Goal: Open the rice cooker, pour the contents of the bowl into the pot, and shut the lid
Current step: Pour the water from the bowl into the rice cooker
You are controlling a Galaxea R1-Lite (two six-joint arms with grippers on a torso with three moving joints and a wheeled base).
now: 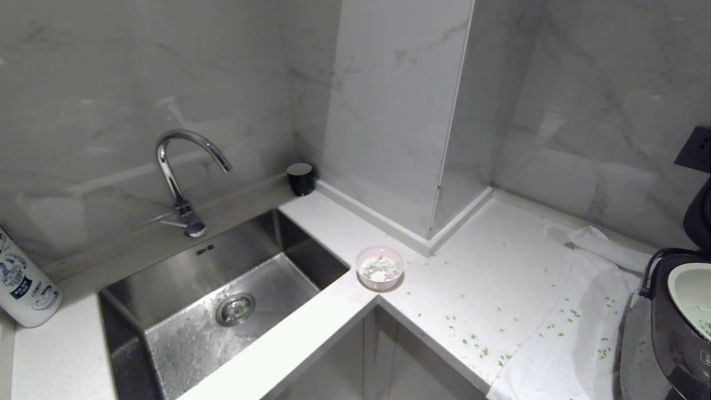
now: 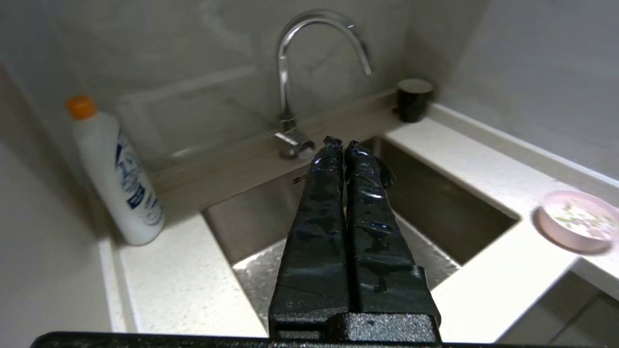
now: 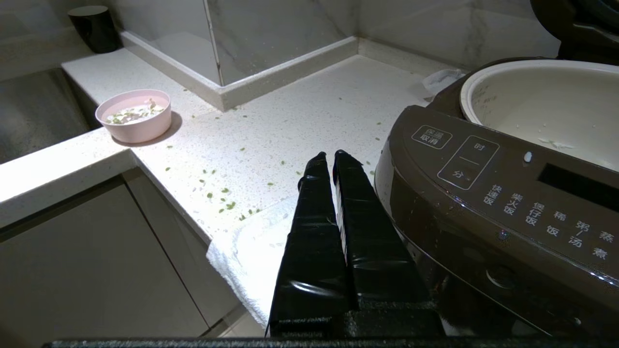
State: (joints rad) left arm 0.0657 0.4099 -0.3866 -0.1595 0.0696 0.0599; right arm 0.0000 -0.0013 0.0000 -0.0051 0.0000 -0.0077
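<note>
The pale pink bowl (image 1: 380, 268) stands on the counter corner beside the sink, holding green bits and whitish grains (image 1: 381, 270). The dark rice cooker (image 1: 675, 339) sits at the far right with its lid (image 1: 701, 216) raised. Its off-white pot (image 1: 693, 291) is exposed, with a few green bits inside. Neither arm shows in the head view. My left gripper (image 2: 342, 143) is shut and empty, hanging before the sink, with the bowl (image 2: 578, 220) off to its side. My right gripper (image 3: 331, 157) is shut and empty, close beside the cooker's (image 3: 483, 203) front panel.
A steel sink (image 1: 183, 278) with a curved faucet (image 1: 178, 178) fills the left. A white bottle (image 1: 22, 289) stands left of it, a black cup (image 1: 300, 178) behind. A white towel (image 1: 561, 344) lies under the cooker. Green bits (image 1: 477, 344) are scattered over the counter.
</note>
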